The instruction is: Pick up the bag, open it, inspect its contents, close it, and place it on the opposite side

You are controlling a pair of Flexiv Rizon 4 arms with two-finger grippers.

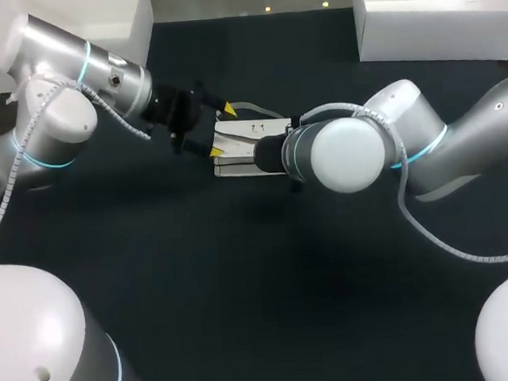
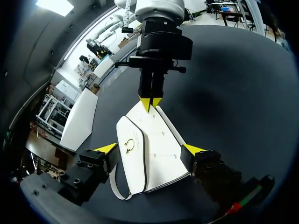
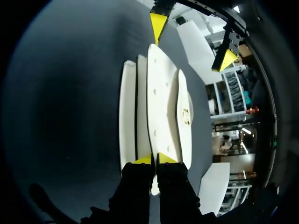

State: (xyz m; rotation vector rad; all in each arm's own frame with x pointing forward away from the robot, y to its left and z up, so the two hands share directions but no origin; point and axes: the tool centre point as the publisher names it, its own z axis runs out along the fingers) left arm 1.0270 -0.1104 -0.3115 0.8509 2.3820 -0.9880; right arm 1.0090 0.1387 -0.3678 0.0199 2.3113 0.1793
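Lying on table (image 1: 243, 287) away from edges, bag (image 1: 246, 133) clamped by right fingers (image 3: 167, 159); left fingers (image 2: 107, 148) spread astride.

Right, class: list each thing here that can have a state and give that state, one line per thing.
white leather-look flap bag with a gold ring clasp: lying flat on the dark table, flap down over the front.
white strap: slack, looped beside the bag.
left pincer: open, one finger on either side of the bag.
right pincer: shut on the bag's edge.
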